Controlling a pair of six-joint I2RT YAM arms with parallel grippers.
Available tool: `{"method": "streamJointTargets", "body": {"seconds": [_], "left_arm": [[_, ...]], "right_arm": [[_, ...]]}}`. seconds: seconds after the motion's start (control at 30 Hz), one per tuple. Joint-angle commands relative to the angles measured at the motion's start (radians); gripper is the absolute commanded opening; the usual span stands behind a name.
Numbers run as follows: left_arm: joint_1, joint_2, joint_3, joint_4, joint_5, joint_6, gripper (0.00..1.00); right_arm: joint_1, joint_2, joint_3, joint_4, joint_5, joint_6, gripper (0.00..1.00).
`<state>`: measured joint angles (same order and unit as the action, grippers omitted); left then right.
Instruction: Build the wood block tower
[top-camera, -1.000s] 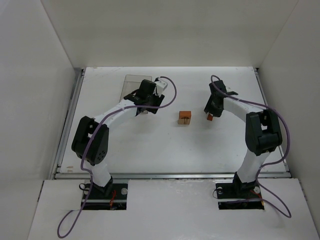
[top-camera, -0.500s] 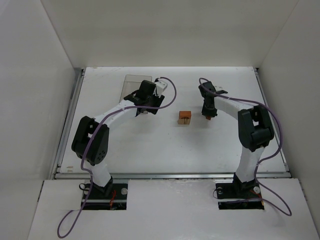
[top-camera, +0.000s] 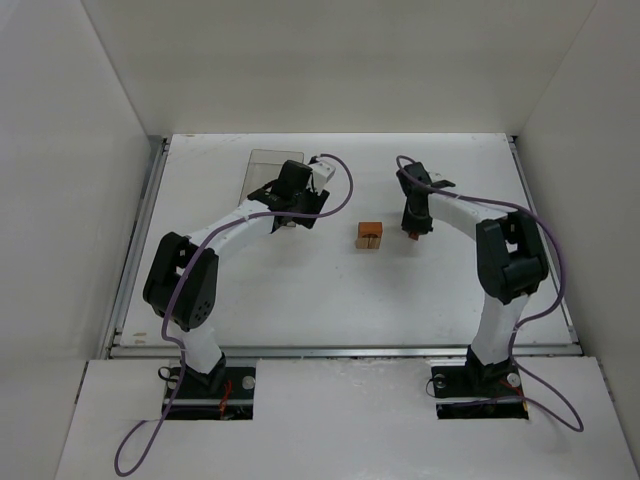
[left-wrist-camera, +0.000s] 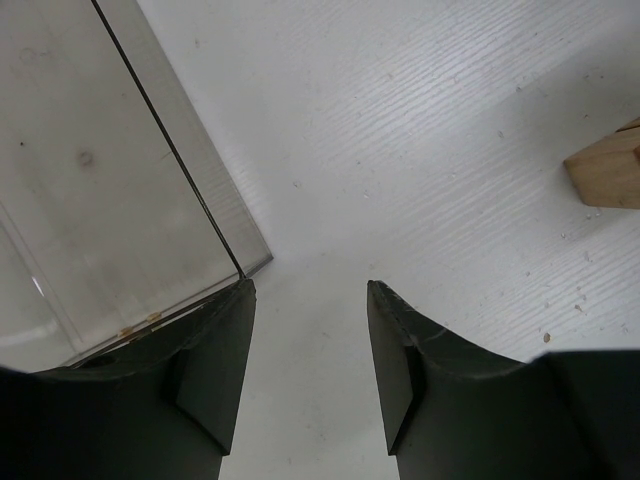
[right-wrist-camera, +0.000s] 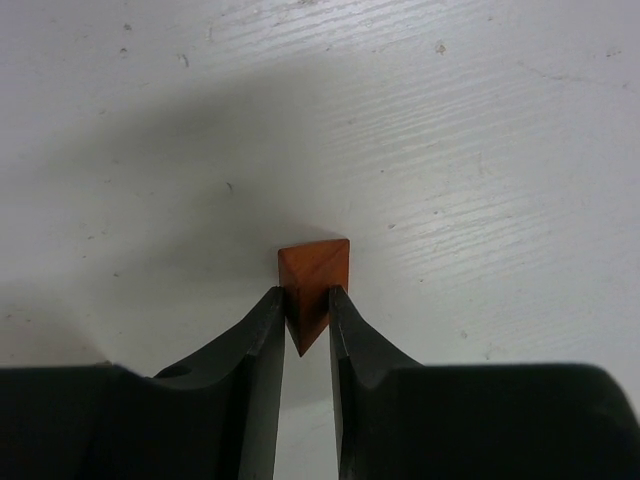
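Clamping reddish wedge (right-wrist-camera: 315, 264), right pincer (right-wrist-camera: 305, 296) near wood block tower (top-camera: 370, 235), left pincer (left-wrist-camera: 310, 300) apart

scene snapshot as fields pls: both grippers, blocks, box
left gripper: open, empty, at a corner of the clear plastic box
right gripper: shut on reddish-orange wedge
wedge lifted or on table: cannot tell
block stack: mid-table between the arms, tan base with orange piece on top, nothing touching it
table: white
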<state>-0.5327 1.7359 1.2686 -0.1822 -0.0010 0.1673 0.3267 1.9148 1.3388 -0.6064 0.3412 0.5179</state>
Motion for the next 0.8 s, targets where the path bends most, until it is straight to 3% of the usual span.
{"method": "streamJointTargets", "body": {"seconds": [0.0,0.57,0.77], "left_arm": [[0.005,-0.059,-0.009,0.023,0.004,-0.002,0.46],[0.005,-0.059,-0.009,0.023,0.036,-0.002,0.46],[0.005,-0.087,0.02,-0.008,0.128,0.102,0.44]], "right_arm": [[-0.015,-0.063,-0.003,0.037,-0.06,-0.019,0.0],[-0.092,-0.23,-0.073,0.157,-0.203,-0.087,0.0],[-0.112,-0.391,-0.029,0.282,-0.459,-0.241,0.0]]}}
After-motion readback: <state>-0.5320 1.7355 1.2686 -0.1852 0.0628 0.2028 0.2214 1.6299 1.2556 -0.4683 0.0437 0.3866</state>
